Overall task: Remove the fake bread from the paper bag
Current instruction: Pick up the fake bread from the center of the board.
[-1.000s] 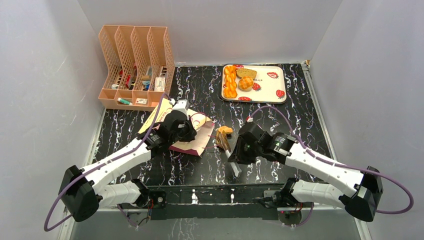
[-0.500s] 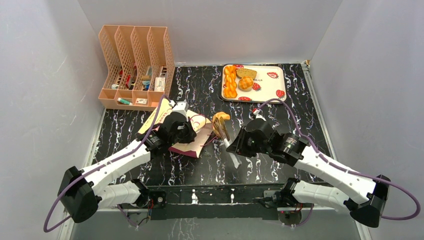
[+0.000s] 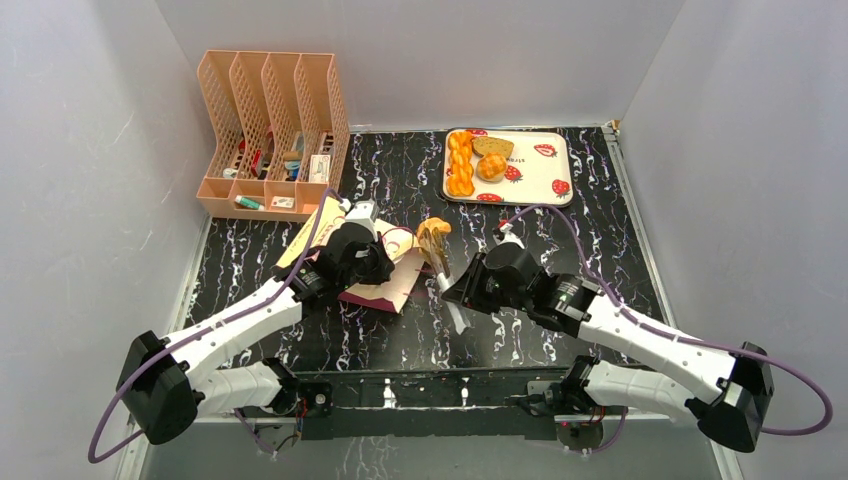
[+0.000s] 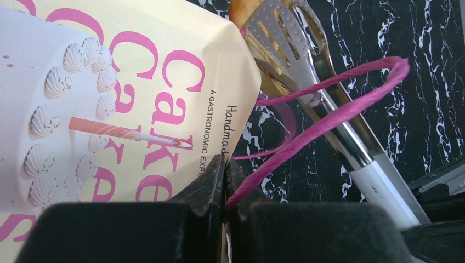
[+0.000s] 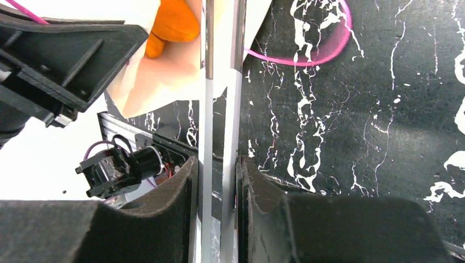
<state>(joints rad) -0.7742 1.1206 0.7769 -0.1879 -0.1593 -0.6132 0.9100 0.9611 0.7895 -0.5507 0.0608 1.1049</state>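
Where the top view is filled by the black marbled table, a peach rack is seen at the upper left and a strawberry-print tray at the upper middle. The bag is laid flat left of centre with its mouth turned to the right, and it is partly covered by the left arm. Its cream face with pink "Cake" lettering fills the left half of the left wrist view.

The tongs are clamped partway along their arms by the right gripper, and the two arms are pressed narrow between its fingers. The slotted heads are closed on a golden piece of bread, which is held just right of the bag's mouth. Whether it touches the paper cannot be told. In the right wrist view an orange lump is seen left of the tongs, against the cream paper.

On the tray, well apart from the bag, a braided loaf, a brown piece and a bun are laid side by side.

The left gripper is drawn narrow on the bag's pink cord, which is pinched between the fingertips. The loop is stretched to the right across the tongs.
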